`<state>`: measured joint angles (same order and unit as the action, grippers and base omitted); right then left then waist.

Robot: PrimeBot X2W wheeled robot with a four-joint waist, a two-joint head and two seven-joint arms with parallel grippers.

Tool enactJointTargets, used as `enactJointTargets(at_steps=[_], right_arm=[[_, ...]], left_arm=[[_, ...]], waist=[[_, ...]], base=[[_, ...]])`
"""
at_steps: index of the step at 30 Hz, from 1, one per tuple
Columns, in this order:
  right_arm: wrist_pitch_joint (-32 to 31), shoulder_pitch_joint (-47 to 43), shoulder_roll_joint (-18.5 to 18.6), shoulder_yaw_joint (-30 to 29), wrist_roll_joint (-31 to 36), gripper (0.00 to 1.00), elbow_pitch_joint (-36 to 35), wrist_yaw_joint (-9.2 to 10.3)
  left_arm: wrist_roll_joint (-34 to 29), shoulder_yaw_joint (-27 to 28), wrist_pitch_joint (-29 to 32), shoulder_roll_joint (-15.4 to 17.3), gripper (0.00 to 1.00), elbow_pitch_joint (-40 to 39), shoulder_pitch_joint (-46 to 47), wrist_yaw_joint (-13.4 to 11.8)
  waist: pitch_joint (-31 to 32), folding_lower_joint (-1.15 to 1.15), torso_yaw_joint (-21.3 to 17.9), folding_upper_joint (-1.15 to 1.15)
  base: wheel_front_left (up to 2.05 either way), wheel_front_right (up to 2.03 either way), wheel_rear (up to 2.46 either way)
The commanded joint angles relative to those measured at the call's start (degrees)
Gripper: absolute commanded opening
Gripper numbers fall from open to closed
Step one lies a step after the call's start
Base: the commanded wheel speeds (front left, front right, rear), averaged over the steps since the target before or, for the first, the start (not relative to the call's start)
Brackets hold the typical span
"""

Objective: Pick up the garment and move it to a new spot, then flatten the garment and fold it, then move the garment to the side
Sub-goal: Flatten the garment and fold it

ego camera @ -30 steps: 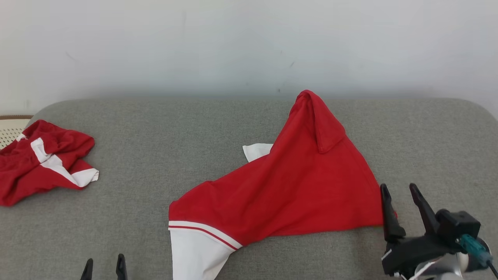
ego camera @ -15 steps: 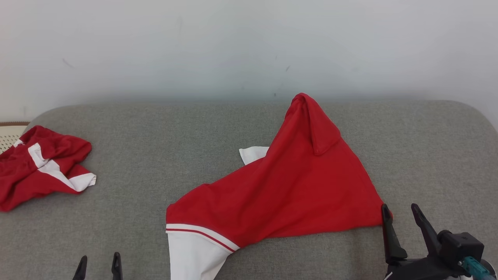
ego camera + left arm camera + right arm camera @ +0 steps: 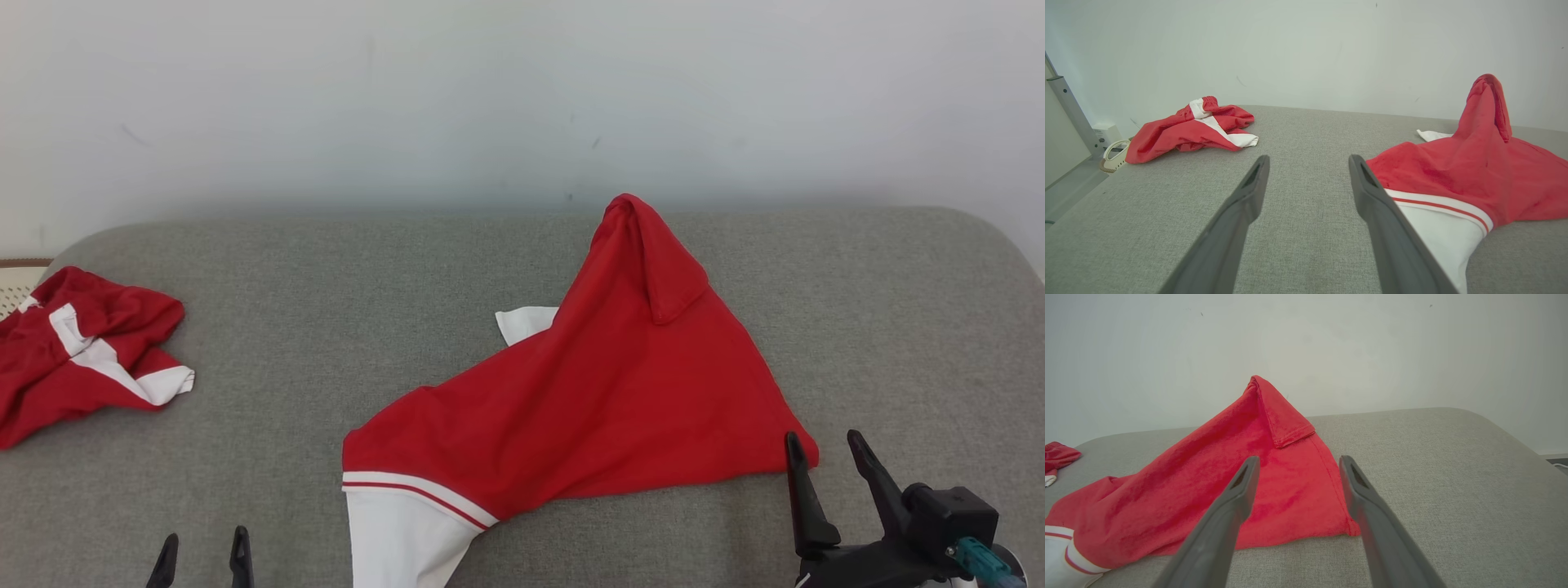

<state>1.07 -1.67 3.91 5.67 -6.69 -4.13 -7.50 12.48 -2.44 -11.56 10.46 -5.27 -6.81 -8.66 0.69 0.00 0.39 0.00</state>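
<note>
Hovering at 4 o'clock in my head view, my right gripper (image 3: 822,443) had its two dark fingers spread as wide as they go, pinching nothing. Its inner finger crossed the near right corner of the red garment (image 3: 604,408), and the outer finger stood over the bare grey cushion (image 3: 898,310). I could not tell whether that inner finger actually touched the cloth. From the right wrist, the fingers straddled the garment's right hem, one over red cloth, one over cushion.

My left gripper (image 3: 204,539) sat at 7 o'clock, only its fingertips showing, equally spread and empty. From the left wrist, the garment's white panel (image 3: 1437,228) lay just beside the finger on the 3 o'clock side.

The garment lay mid-cushion, running from that red-striped white panel at 7 o'clock up to a peak of bunched cloth at 1 o'clock, close to the white wall (image 3: 490,98). A small white flap (image 3: 522,320) poked out from under it near 12 o'clock.

A second red-and-white garment (image 3: 73,367) lay crumpled at 9 o'clock, well apart. Behind it, at the cushion's edge, sat what looked like a pale perforated basket (image 3: 15,282) with a brown rim. I could not make out its contents.
</note>
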Motion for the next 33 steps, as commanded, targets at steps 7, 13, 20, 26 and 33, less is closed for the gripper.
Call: enactJointTargets(at_steps=[7, 13, 20, 26, 33], right_arm=[[0.4, 0.3, -0.2, -0.1, -0.1, 1.00, 0.5, 0.02], [0.4, 0.3, -0.3, -0.3, 0.0, 1.00, 0.8, 0.02], [0.5, 0.0, -0.3, -0.5, 0.1, 1.00, 0.7, 0.02], [0.6, -0.3, -0.3, -0.6, -0.1, 1.00, 1.0, 0.02], [0.9, -0.1, -0.4, -0.6, -0.2, 1.00, 1.3, 0.02]], left_arm=[[0.9, 0.1, -0.1, 0.6, 1.00, 0.2, -0.4, -0.2], [1.0, -0.2, -0.2, 0.6, 1.00, 0.3, -0.4, -0.4], [0.9, -0.6, 0.0, 0.9, 1.00, 0.3, -0.4, -0.4], [1.1, -0.8, 0.1, 1.1, 1.00, 0.2, -0.4, -0.5], [1.3, -1.0, 0.2, 1.4, 1.00, -0.1, -0.5, -0.7]], waist=[[-0.1, 0.00, -0.2, 0.00], [-0.1, 0.00, -0.3, 0.00], [-0.1, 0.00, -0.1, 0.00], [-0.1, 0.00, 0.1, 0.00], [-0.1, 0.00, 0.0, 0.00]], base=[[0.00, 0.00, 0.00], [0.00, 0.00, 0.00], [0.00, 0.00, 0.00], [0.00, 0.00, 0.00], [0.00, 0.00, 0.00]])
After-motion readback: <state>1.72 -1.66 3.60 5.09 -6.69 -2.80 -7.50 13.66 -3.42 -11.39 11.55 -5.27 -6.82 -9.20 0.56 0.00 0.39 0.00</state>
